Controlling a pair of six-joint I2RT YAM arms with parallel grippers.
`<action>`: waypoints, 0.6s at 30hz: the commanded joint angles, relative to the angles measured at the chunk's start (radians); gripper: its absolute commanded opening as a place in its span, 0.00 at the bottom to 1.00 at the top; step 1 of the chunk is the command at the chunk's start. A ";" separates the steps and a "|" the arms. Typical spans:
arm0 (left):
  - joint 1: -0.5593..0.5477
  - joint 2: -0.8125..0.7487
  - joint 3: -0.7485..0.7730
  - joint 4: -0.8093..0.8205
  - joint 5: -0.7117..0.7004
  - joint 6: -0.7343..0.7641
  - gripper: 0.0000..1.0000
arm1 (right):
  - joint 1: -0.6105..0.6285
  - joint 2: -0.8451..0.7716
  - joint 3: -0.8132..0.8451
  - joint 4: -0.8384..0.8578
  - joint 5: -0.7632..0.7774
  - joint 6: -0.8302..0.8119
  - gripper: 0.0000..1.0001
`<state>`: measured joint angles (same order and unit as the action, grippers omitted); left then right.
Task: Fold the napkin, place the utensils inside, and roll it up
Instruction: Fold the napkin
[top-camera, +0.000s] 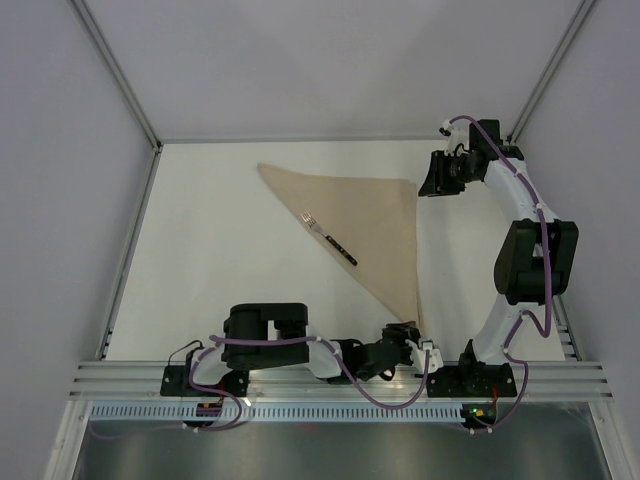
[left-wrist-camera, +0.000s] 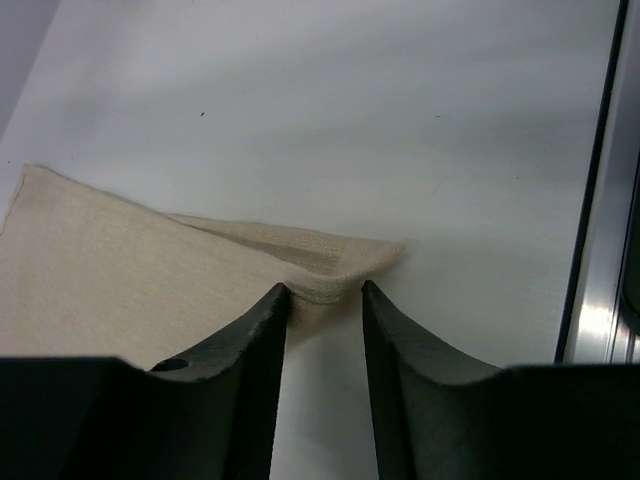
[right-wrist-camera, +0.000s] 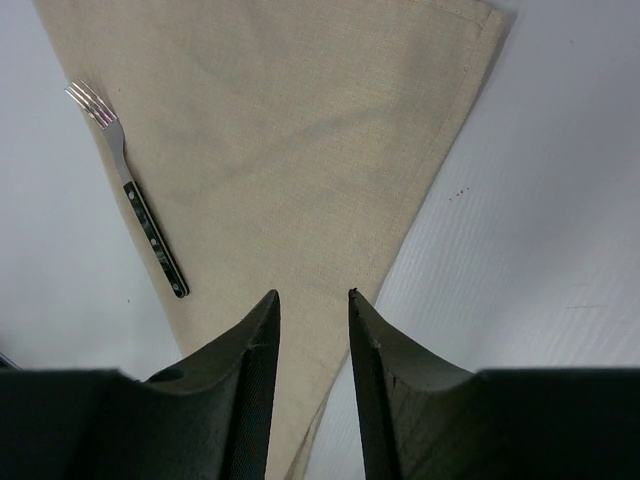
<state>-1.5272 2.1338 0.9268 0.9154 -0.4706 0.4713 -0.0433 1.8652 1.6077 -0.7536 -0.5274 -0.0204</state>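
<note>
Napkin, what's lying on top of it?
A small fork lies on the folded napkin, along its long edge. What is under the cloth or between its layers cannot be seen; it is covered.

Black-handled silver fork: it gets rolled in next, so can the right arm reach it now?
Probably yes. The small black-handled fork lies uncovered along the long edge of the folded beige cloth napkin. Nothing stands between it and the right gripper, which is open above the napkin's corner.

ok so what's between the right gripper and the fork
Only plain napkin cloth. In the right wrist view, nothing else lies between the right gripper and the fork, which rests at the napkin's edge.
</note>
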 joint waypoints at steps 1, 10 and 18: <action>-0.008 0.005 0.029 0.056 -0.007 0.030 0.40 | -0.004 -0.038 -0.005 0.028 -0.026 0.017 0.39; -0.008 -0.043 0.043 0.010 0.016 -0.017 0.02 | -0.004 -0.040 -0.008 0.030 -0.020 0.017 0.39; 0.074 -0.153 0.046 -0.076 0.038 -0.216 0.02 | -0.004 -0.041 -0.008 0.030 -0.020 0.017 0.39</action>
<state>-1.5059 2.0815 0.9409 0.8524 -0.4629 0.4042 -0.0433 1.8652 1.5990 -0.7467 -0.5274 -0.0204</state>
